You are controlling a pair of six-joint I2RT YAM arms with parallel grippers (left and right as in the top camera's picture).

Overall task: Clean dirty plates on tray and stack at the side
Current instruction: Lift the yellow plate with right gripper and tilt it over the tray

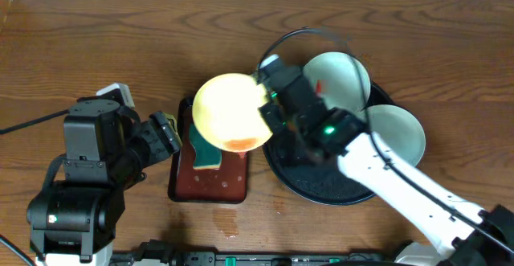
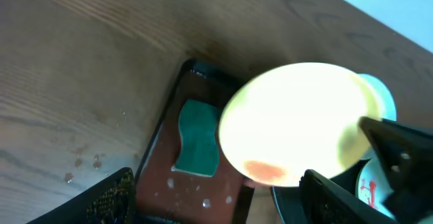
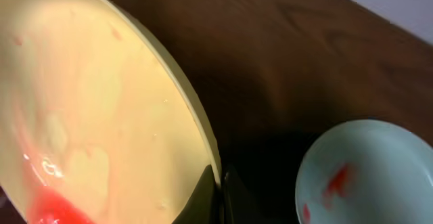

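Observation:
A pale yellow plate [image 1: 231,112] with a red smear near its front edge hangs tilted above the reddish-brown tray [image 1: 210,184]. My right gripper [image 1: 262,97] is shut on its right rim, and the fingers pinch that rim in the right wrist view [image 3: 220,191]. Two pale mint plates [image 1: 339,76] [image 1: 398,129] lie in the black round tray [image 1: 321,195]; the back one carries a red smear [image 3: 338,178]. My left gripper [image 1: 166,133] stands open to the left of the brown tray, holding nothing. From the left wrist, the yellow plate [image 2: 298,122] hovers ahead of the open left gripper [image 2: 220,207].
A green sponge [image 1: 205,149] lies on the wet reddish-brown tray, partly under the yellow plate; it shows again in the left wrist view [image 2: 197,137]. Water drops dot the wood in front of that tray [image 1: 225,218]. The right arm reaches over the black tray.

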